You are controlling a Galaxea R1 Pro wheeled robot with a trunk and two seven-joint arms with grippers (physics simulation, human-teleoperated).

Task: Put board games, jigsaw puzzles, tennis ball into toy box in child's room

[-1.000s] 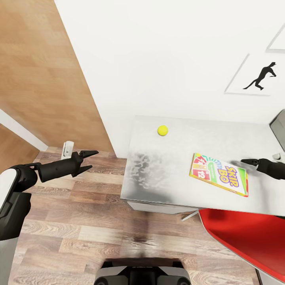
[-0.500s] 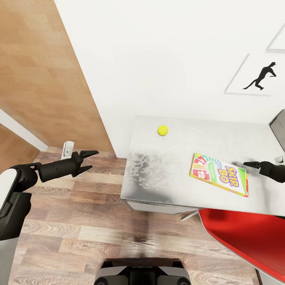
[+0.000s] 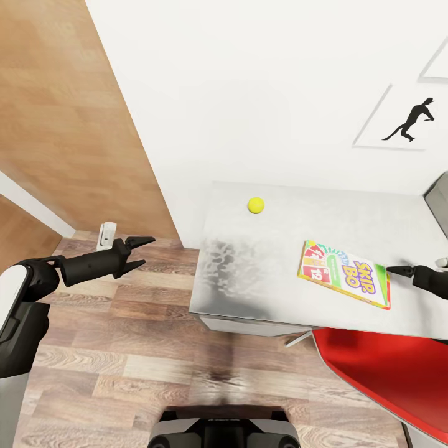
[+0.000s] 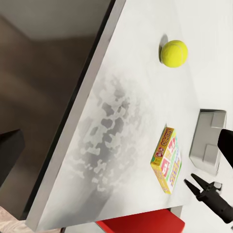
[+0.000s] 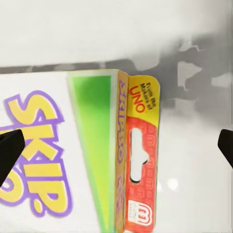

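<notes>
The Skip-Bo game box point(image 3: 344, 273) lies flat on the grey worktop point(image 3: 274, 249), directly ahead of the right hand point(image 3: 398, 269), whose tips sit just beside the box's near edge. In the right wrist view the two fingertips point(image 5: 9, 153) stand far apart at either side of the picture, so this hand is wide open and holds nothing.

The box looks like thin printed card: light, stiff across its face, likely to dent if squeezed hard, and glossy enough to slip. Lying flat, it offers little to pinch from above; the better hold is probably across its narrow thickness at the edge facing the hand, where the orange flap point(image 5: 141, 160) shows.

The tennis ball point(image 3: 256, 205) rests farther off on the worktop, beyond the box. The left hand point(image 3: 138, 251) hovers over the floor, well apart from the worktop, its fingers parted and empty.
</notes>
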